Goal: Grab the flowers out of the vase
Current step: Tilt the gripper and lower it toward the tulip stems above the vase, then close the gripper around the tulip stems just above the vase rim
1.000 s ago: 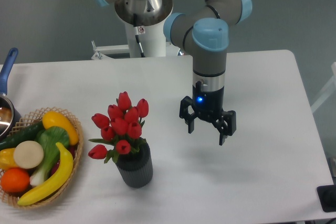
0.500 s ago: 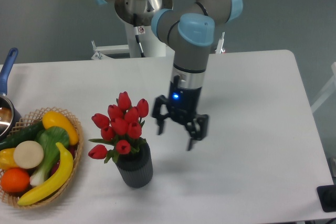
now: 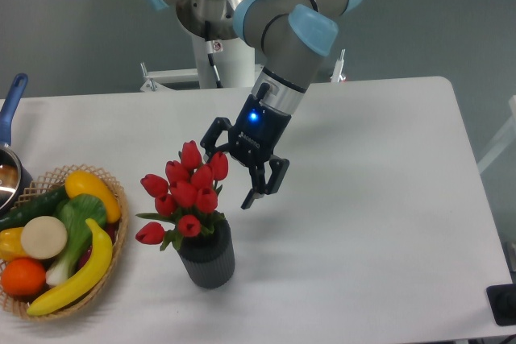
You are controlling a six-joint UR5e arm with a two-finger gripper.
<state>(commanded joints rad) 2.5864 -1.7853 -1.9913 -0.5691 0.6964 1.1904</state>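
The flowers (image 3: 185, 191), a cluster of red tulip buds with green leaves, stand in the vase (image 3: 207, 259), a short dark grey ribbed cylinder near the table's front. My gripper (image 3: 228, 176) is open and tilted toward the left. It hangs just right of the top buds, with one finger (image 3: 208, 141) near the upper bud and the other (image 3: 256, 189) lower right. It holds nothing and does not appear to touch the flowers.
A wicker basket (image 3: 110, 259) with fruit and vegetables sits at the left edge, close to the vase. A metal pot with a blue handle (image 3: 10, 102) is at the far left. The robot base (image 3: 222, 62) stands behind the table.
The gripper has swung left toward the flowers and tilted, moving from the middle of the table to beside the top buds. It stays open. Flowers and vase have not moved.
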